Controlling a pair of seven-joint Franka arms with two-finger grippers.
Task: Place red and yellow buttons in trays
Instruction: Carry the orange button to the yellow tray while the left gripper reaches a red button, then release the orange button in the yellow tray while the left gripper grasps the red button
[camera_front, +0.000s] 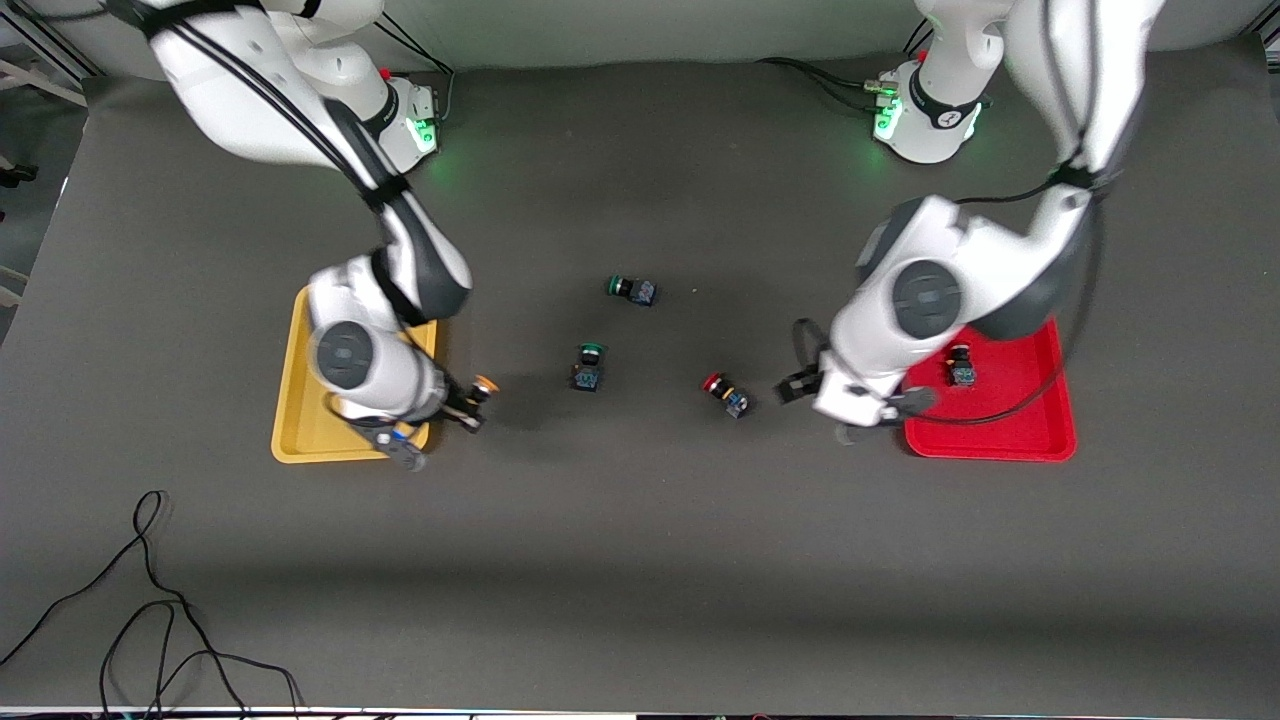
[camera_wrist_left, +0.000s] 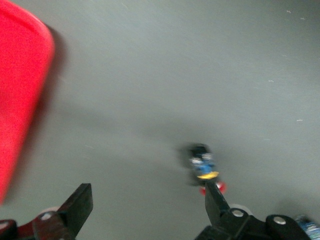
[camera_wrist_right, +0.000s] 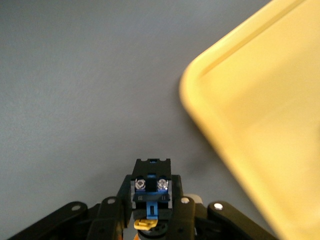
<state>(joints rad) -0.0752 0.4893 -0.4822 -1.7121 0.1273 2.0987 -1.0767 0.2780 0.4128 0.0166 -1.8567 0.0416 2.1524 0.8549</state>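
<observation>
- An orange-capped button (camera_wrist_right: 151, 192) is pinched in the right tool (camera_front: 470, 405), held over the desk (camera_front: 640, 560) just beside the yellow tray (camera_front: 300, 440).
- The left tool (camera_wrist_left: 145, 210) is spread over the desk between the red tray (camera_front: 1010, 440) and a red-capped button (camera_front: 727, 392) lying on the desk.
- A second red-capped button (camera_front: 961, 366) is seen in the red tray.
- Two green-capped buttons (camera_front: 590, 365) lie mid-desk.

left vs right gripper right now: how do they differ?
The left gripper is open and holds nothing; the right gripper is shut on a yellow button. The left one is over bare table between the red tray and a loose red button; the right one is just off the yellow tray, at its rim. Both are up off the table, beside their trays.
</observation>
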